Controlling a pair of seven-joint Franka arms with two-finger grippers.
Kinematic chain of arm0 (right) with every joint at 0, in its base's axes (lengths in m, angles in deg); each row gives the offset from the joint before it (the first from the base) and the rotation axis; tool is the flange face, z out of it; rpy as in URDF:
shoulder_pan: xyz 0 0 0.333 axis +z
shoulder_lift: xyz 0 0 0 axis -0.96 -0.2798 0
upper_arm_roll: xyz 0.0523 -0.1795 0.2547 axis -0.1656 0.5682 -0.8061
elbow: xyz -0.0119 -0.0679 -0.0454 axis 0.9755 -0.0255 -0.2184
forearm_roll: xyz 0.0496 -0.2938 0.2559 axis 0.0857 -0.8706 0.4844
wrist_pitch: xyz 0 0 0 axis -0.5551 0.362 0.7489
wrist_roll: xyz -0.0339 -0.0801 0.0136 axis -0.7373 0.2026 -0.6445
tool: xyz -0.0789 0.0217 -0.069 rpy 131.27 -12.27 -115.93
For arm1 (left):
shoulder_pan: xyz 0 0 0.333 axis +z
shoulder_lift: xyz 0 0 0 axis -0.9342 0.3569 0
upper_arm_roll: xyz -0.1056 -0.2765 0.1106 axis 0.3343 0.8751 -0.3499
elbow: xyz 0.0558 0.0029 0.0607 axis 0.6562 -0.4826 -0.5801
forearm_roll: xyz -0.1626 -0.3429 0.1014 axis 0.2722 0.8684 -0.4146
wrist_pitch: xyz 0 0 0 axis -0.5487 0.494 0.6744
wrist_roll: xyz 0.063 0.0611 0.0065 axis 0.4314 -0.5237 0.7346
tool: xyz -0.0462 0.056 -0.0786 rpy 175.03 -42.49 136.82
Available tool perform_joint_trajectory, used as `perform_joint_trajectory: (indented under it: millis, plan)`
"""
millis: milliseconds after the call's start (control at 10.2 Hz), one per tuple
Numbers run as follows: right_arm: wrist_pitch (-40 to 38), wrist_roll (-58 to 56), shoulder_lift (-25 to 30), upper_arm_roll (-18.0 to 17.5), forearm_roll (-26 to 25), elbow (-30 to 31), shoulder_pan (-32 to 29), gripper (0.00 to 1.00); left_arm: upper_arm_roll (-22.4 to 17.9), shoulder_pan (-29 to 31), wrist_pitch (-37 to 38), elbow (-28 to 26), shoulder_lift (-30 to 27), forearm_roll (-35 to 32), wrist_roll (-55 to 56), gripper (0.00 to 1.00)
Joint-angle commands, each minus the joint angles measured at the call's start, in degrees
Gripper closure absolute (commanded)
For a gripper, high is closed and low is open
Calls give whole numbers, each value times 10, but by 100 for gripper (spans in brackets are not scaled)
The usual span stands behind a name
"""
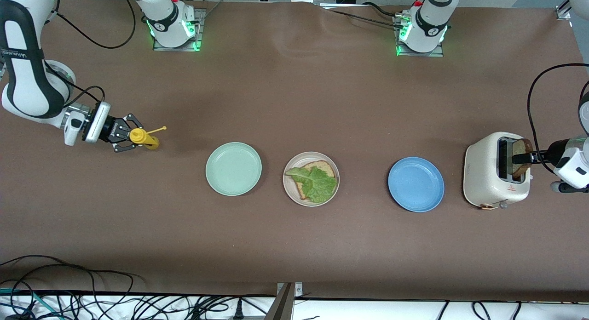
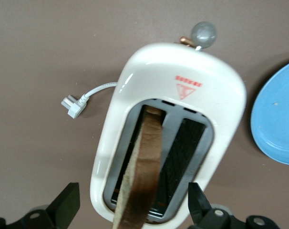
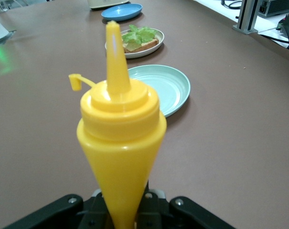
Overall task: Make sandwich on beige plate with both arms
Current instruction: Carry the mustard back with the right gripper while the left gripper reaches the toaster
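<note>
The beige plate lies mid-table with one bread slice on it and a green lettuce leaf on top. A second bread slice sticks up out of a slot of the white toaster at the left arm's end. My left gripper is open, one finger on each side of that slice and clear of it. My right gripper is shut on a yellow squeeze bottle near the right arm's end, nozzle pointing up, cap off on its tether.
A mint-green plate lies beside the beige plate toward the right arm's end, a blue plate between the beige plate and the toaster. The toaster's white plug lies loose on the brown table. Cables run along the table's near edge.
</note>
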Motion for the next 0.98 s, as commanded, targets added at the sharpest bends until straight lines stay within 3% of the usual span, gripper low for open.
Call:
perform_joint_trajectory:
  millis: [0,98,394,591,886]
  plan:
    - [-42,-69,-9,8,41,22,-21,100,3,7,9,14,9,13,-16,5]
    - [-58,-89,-24,8,42,22,-29,100,3,7,15,13,9,13,-15,14]
    - [-72,-124,-69,3,43,20,-39,100,3,8,40,9,9,22,-15,14]
    - [-73,-133,-75,3,42,21,-40,100,3,8,41,7,9,22,-16,38]
    - [-72,-146,-87,3,43,21,-43,100,3,11,44,8,8,22,-23,85]
